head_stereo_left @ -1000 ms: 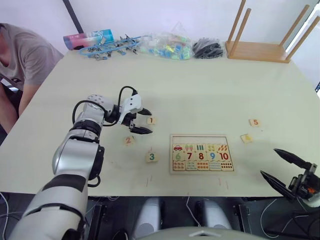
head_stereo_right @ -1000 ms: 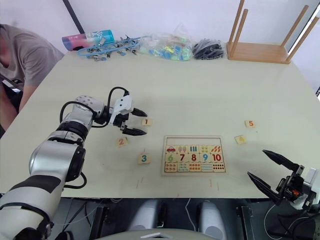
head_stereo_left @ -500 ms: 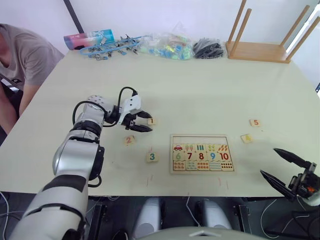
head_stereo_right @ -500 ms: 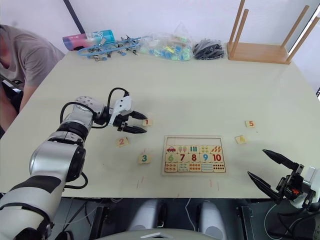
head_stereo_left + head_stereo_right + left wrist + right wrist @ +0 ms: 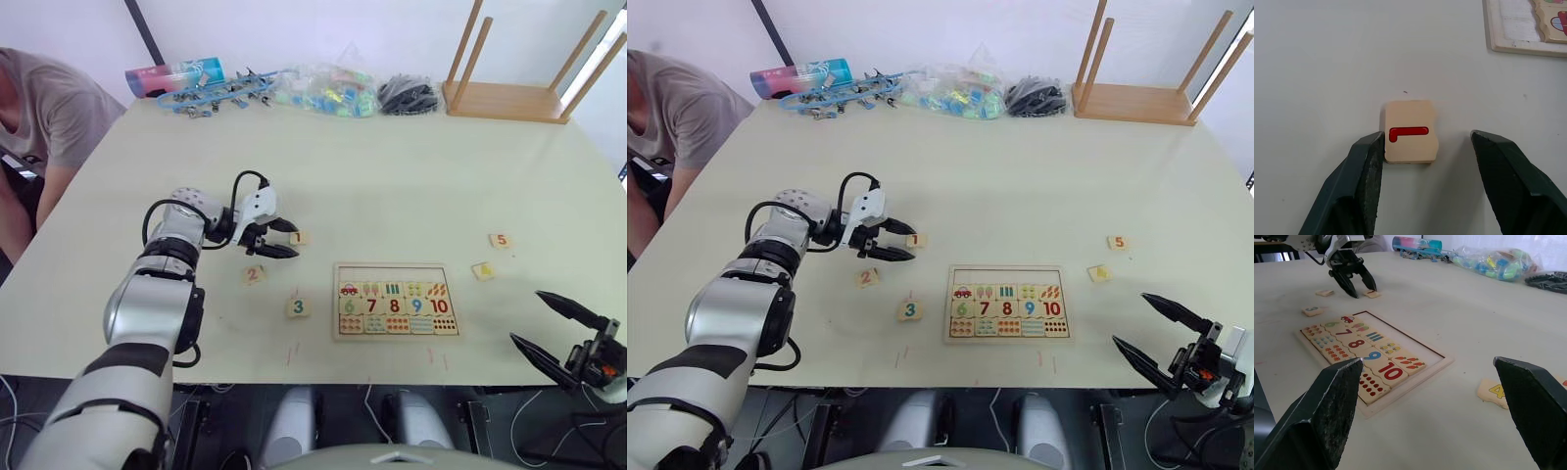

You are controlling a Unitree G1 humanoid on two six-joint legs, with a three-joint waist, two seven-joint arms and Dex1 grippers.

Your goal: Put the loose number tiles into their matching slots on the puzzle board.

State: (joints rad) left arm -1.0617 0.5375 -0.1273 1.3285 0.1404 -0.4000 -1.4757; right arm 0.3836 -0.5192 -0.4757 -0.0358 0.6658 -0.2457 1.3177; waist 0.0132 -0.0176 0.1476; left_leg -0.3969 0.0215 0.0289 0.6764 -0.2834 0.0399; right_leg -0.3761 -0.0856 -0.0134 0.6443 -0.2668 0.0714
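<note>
Tile 1 (image 5: 1409, 138), pale wood with a red digit, lies flat on the table between the fingers of my open left gripper (image 5: 291, 239). One finger (image 5: 1369, 161) touches the tile's edge, while the other stands apart from it. Tile 2 (image 5: 253, 275) and tile 3 (image 5: 298, 306) lie left of the puzzle board (image 5: 395, 337). Tile 4 (image 5: 482, 271) and tile 5 (image 5: 500, 240) lie to its right. The board's top row of slots (image 5: 392, 273) is bare above the picture squares and the digits 6 to 10. My right gripper (image 5: 526, 316) hangs open above the table near its front right corner, holding nothing.
An upturned wooden stool (image 5: 509, 98) stands at the back right. Along the back edge lie bags of coloured pieces (image 5: 328, 90), a black bundle (image 5: 407, 94) and blue clips (image 5: 211, 95). A person (image 5: 44, 117) sits at the table's left side.
My left gripper's fingers have narrowed around tile 1, which has not moved. The right gripper has stayed where it was.
</note>
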